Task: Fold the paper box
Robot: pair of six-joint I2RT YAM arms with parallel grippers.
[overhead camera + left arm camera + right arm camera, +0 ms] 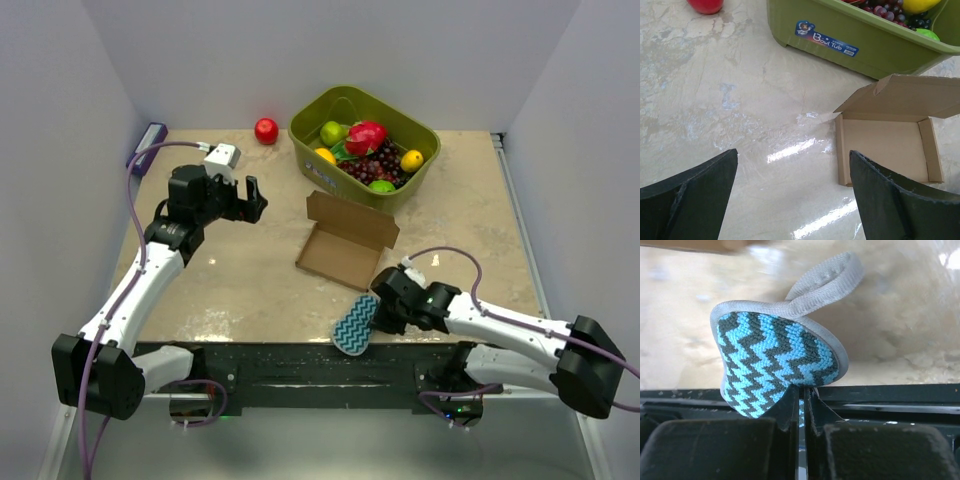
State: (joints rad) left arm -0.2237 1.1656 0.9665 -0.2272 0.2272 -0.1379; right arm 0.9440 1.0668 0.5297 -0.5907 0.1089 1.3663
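Note:
The plain brown paper box lies open in the middle of the table, its lid flap standing up at the far side next to the green basket; it also shows in the left wrist view. My left gripper is open and empty, held above the table to the left of the box. My right gripper is shut on the edge of a teal zigzag sponge with a grey loop, near the table's front edge, just in front of the box; the sponge fills the right wrist view.
A green basket with mixed fruit stands at the back centre. A red apple lies to its left. A purple-grey device sits at the back left corner. White walls close in both sides. A black rail runs along the front edge.

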